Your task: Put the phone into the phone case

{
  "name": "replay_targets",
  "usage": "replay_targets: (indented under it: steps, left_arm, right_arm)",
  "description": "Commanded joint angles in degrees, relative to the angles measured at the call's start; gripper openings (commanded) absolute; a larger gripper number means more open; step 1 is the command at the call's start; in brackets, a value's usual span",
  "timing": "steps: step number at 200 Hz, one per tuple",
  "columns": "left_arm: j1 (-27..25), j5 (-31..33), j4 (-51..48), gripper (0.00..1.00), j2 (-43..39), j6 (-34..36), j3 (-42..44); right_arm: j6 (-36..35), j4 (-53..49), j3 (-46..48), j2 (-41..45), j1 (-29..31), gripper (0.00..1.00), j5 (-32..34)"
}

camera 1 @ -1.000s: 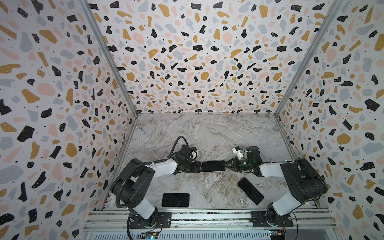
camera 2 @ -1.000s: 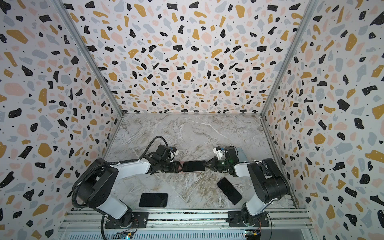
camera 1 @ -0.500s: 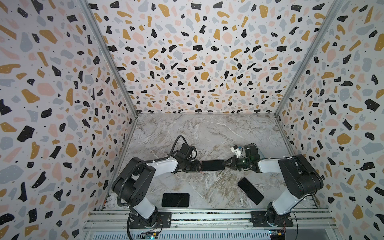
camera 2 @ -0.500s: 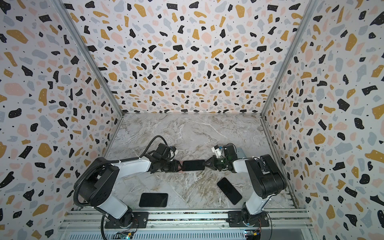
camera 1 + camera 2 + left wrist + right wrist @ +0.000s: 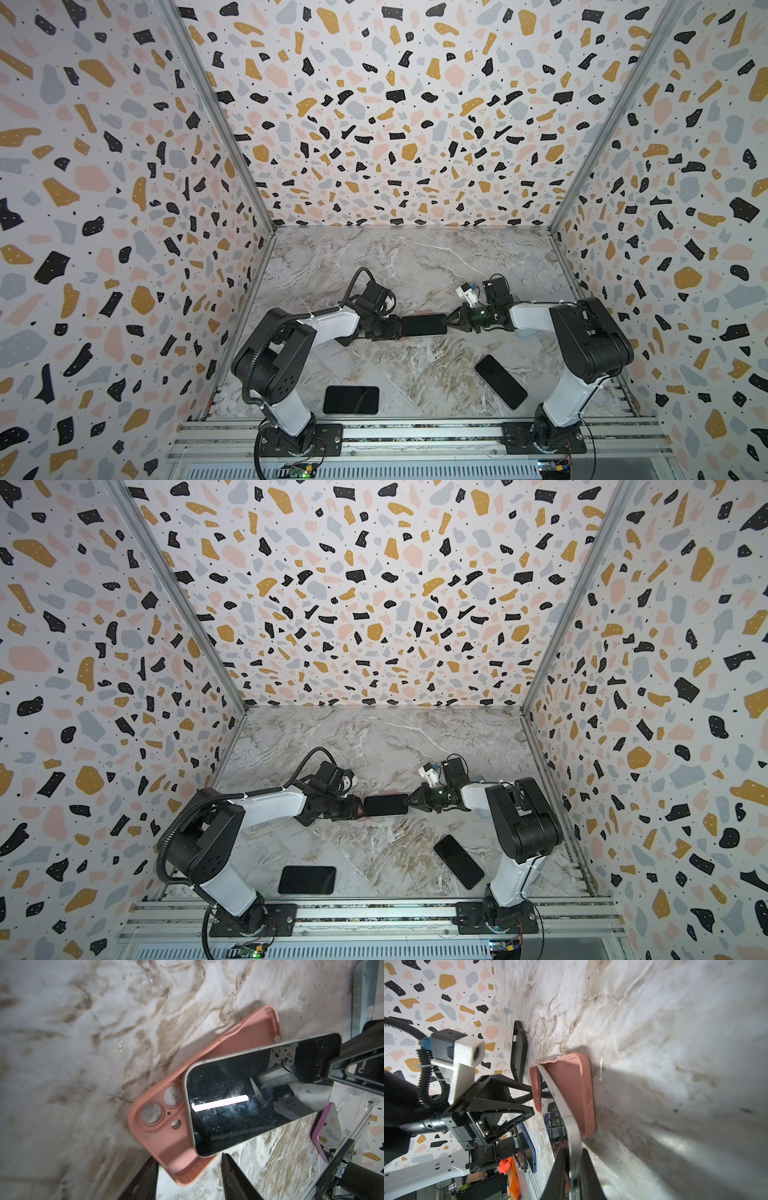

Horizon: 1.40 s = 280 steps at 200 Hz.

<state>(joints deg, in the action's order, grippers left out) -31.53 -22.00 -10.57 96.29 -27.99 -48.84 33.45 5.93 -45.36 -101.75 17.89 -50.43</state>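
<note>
My right gripper [image 5: 574,1150] is clamped tight on one short end of the phone [image 5: 249,1095], a finger on each face, and holds that end raised off the marble table [image 5: 415,266]. The phone's other end dips into the pink phone case [image 5: 166,1147], which lies open side up on the table, marble showing through its round camera cut-outs. So the case holds the phone only in part. The phone is tilted, screen up, and skewed across the case. One long edge hangs out past the case's side, and the camera end of the case is uncovered. In both top views the phone's long axis runs from side to side across the table, between my two grippers and near the middle. My left gripper [image 5: 188,1157] stands about half spread astride the camera end of the case. From the wrist views I cannot tell whether its fingers [image 5: 234,1176] press the case or merely flank it. The dark screen mirrors a bright strip of light and part of my right arm. Nearer my bases lie a black slab [image 5: 351,400] on my left side and a second black slab [image 5: 500,381] on my right, both well apart from the case. A blue-grey case [image 5: 363,991] lies by my right arm, and its embossed marks are too blurred to read.
</note>
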Motion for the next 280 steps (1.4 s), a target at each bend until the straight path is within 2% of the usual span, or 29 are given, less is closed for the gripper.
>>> replay_targets:
  steps: [1, 62, 178, 219, 280]
  left_arm:
    - [0.2, 0.9, 1.7, 0.52, 2.5, 1.9, -0.9]
    - [1.4, 2.0, 1.5, 0.52, 0.4, 1.2, -0.1]
    - [1.7, 2.1, 4.7, 0.52, -2.7, -1.4, 1.4]
    - [1.7, -0.7, 8.4, 0.49, -3.0, -3.4, 2.6]
    - [1.7, -1.5, 10.0, 0.49, -2.1, -3.8, 3.2]
  right_arm:
    - [-4.6, -10.0, -1.2, -2.9, 1.8, 0.0, 4.8]
    - [-8.0, -16.2, -3.1, -0.9, 2.2, 0.0, 6.3]
    - [-5.9, -21.2, 0.2, 5.3, 5.3, 0.0, 7.9]
    - [-5.2, -23.1, -1.5, 3.8, 5.3, 0.0, 8.2]
    - [-6.9, -26.8, -6.1, -2.5, 6.1, 0.0, 6.8]
